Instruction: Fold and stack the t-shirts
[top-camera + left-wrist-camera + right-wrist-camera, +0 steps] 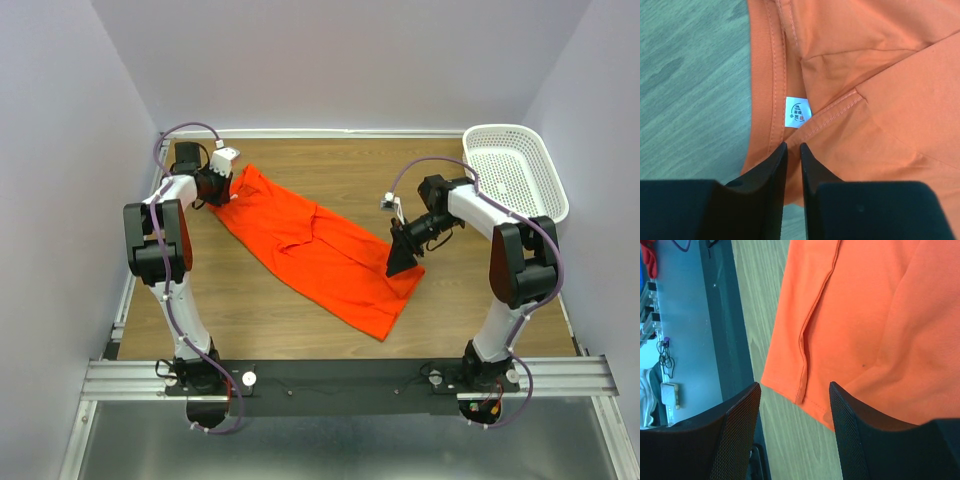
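One orange-red t-shirt [320, 250] lies folded in a long diagonal strip across the wooden table, from back left to front right. My left gripper [222, 190] is at its back-left end. In the left wrist view the left gripper [793, 146] has its jaws drawn close together on the collar fabric of the t-shirt [880, 100], just below the white neck label [797, 112]. My right gripper [402, 262] hangs over the shirt's right edge. Seen from the right wrist, that gripper [795, 387] is open, its jaws straddling a hem corner of the t-shirt [865, 315] from above.
A white lattice basket [548, 165] stands at the back right corner of the table. The metal rail [350, 375] carrying both arm bases runs along the near edge. Walls close in the table at the back and on both sides.
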Tool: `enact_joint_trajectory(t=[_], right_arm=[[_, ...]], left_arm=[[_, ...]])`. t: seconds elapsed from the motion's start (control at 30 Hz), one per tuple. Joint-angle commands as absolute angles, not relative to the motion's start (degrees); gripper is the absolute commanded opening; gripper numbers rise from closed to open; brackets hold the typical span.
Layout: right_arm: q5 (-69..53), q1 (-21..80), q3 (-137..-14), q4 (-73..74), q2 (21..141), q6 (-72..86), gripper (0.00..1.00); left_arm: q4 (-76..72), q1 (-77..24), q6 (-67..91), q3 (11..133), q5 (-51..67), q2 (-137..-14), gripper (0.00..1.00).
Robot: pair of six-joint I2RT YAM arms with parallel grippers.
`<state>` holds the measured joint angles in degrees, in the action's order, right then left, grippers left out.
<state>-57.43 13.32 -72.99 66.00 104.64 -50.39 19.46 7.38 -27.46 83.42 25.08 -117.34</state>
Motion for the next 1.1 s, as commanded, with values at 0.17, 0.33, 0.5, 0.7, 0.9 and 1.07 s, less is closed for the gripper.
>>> enact_joint_trajectory(t=[0.17, 0.33, 0.5, 0.7, 0.9, 1.07], right_arm=[[-57.74, 13.54, -72.60, 65.92, 102.57, -50.71, 0.65], [-57.92, 13.54, -72.69, 66.27, 102.13, -51.06, 0.65], [-58.10, 13.53, -72.42, 66.62, 101.16, -51.50, 0.65], [-58.36, 13.54, -72.16, 66.97, 100.37, -51.86, 0.65], [-58.45, 13.54, -72.07, 67.15, 99.93, -52.29, 0.65], [-58.10, 13.54, -71.98, 67.15, 99.75, -52.47, 0.65]], left_arm=[[19.25, 7.38, -27.42, 81.04, 23.21, -114.53, 0.03], [16.62, 7.38, -27.07, 77.09, 20.83, -110.14, 0.00], [14.33, 8.17, -26.02, 73.83, 18.28, -106.35, 0.00], [13.71, 8.96, -24.61, 72.07, 16.62, -103.89, 0.00], [13.80, 9.76, -22.77, 70.05, 14.07, -103.62, 0.00], [16.17, 10.02, -21.53, 71.19, 11.52, -105.82, 0.00]])
